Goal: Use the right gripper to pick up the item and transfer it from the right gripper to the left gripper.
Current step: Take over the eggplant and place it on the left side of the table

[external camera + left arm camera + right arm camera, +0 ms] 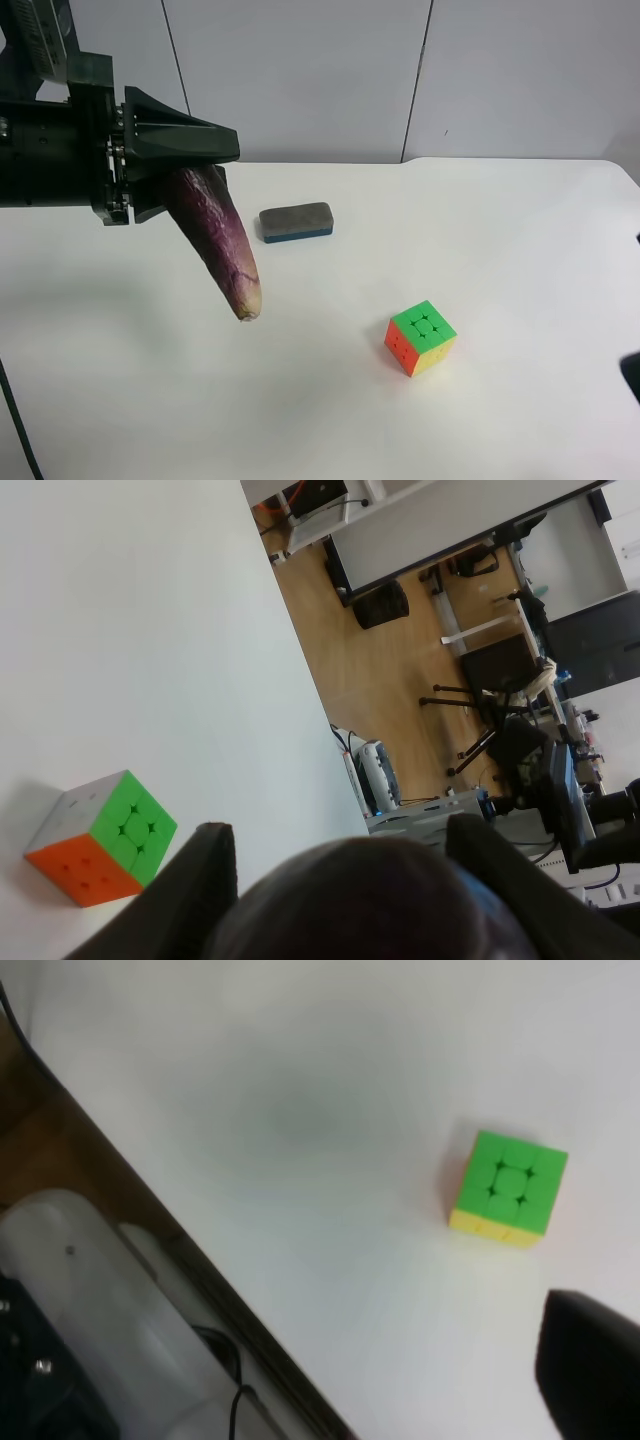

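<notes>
Eggplant (215,240) is clamped at its thick end in the left claw (205,160), which is the one at the exterior high view's left. The left wrist view confirms this, with the dark purple body filling the gap between both wide fingers (205,880). From that claw the eggplant slants downward, pale stem tip lowest and pointing at the white worktop (500,250). The tip hangs in the air above the surface.

Grey eraser block (296,221) lies flat on the worktop just beyond the eggplant's far side, apart from it and from the left claw. Puzzle cube (420,337) sits on the worktop well apart from the left claw, green face up.

Right claw (588,1365) shows one dark finger only. It is spread wide and empty, high above the worktop and well away from the cube.
</notes>
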`<state>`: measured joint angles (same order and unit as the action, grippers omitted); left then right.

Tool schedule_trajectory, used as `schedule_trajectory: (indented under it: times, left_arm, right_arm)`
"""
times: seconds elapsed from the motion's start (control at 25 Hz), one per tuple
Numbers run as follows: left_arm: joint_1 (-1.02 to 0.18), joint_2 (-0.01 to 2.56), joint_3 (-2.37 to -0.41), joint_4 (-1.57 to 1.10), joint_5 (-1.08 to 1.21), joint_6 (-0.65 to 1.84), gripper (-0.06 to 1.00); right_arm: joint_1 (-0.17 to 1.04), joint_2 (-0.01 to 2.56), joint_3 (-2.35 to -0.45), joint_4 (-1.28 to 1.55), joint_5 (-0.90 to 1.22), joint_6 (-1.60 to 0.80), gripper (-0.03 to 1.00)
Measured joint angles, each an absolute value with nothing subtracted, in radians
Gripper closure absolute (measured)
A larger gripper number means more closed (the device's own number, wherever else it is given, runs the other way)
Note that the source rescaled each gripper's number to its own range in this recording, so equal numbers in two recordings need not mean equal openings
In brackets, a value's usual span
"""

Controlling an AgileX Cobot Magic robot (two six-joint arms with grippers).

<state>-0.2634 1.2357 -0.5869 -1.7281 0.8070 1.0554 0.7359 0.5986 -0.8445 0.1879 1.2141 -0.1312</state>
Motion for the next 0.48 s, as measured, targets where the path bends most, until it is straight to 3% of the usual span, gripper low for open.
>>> schedule_trajectory:
  times: [0.48]
  left_arm:
    - [-0.263, 1.236, -0.587, -1.704, 0.807, 1.055, 0.93]
  right_arm:
    - [0.736, 0.302, -0.532, 0.075, 1.123, -0.112, -0.03]
